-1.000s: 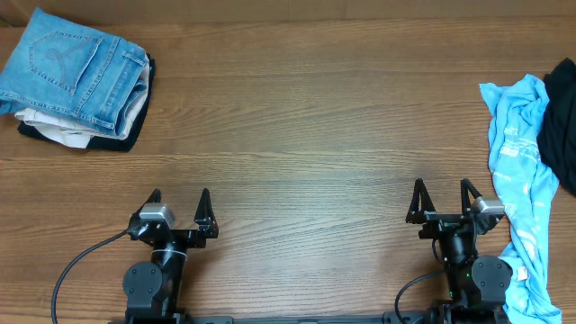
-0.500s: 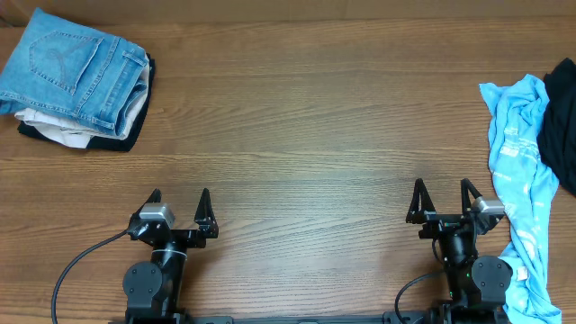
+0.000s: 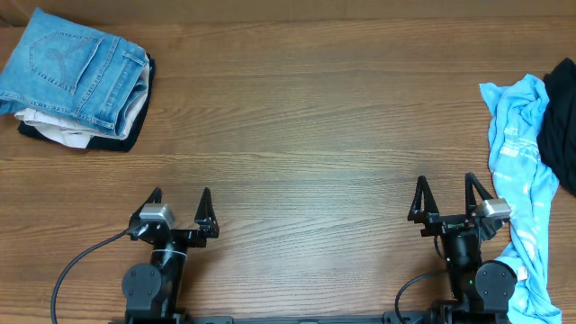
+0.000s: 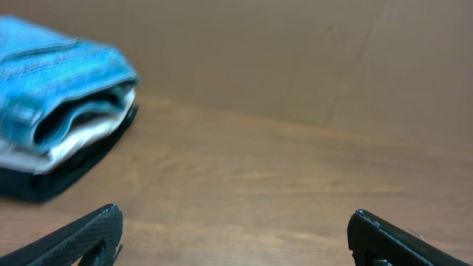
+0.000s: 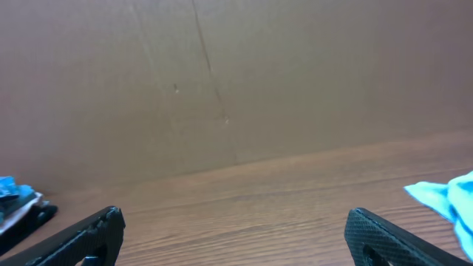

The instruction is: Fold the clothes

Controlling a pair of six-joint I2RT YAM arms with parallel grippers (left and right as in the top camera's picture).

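Observation:
A crumpled sky-blue T-shirt (image 3: 517, 171) with white print lies at the table's right edge, running from the far right down to the front. A corner of it shows in the right wrist view (image 5: 451, 196). My right gripper (image 3: 446, 193) is open and empty, just left of the shirt's lower part. My left gripper (image 3: 180, 200) is open and empty near the front left, far from the shirt. Both jaws show wide apart in the left wrist view (image 4: 233, 233) and the right wrist view (image 5: 235, 233).
A folded stack with blue jeans on top (image 3: 76, 76), over white and black garments, sits at the back left; it also shows in the left wrist view (image 4: 55, 111). A black garment (image 3: 560, 126) lies at the right edge beside the shirt. A brown wall stands behind the table.
My right gripper has risen slightly. The left arm and the clothes have not moved.

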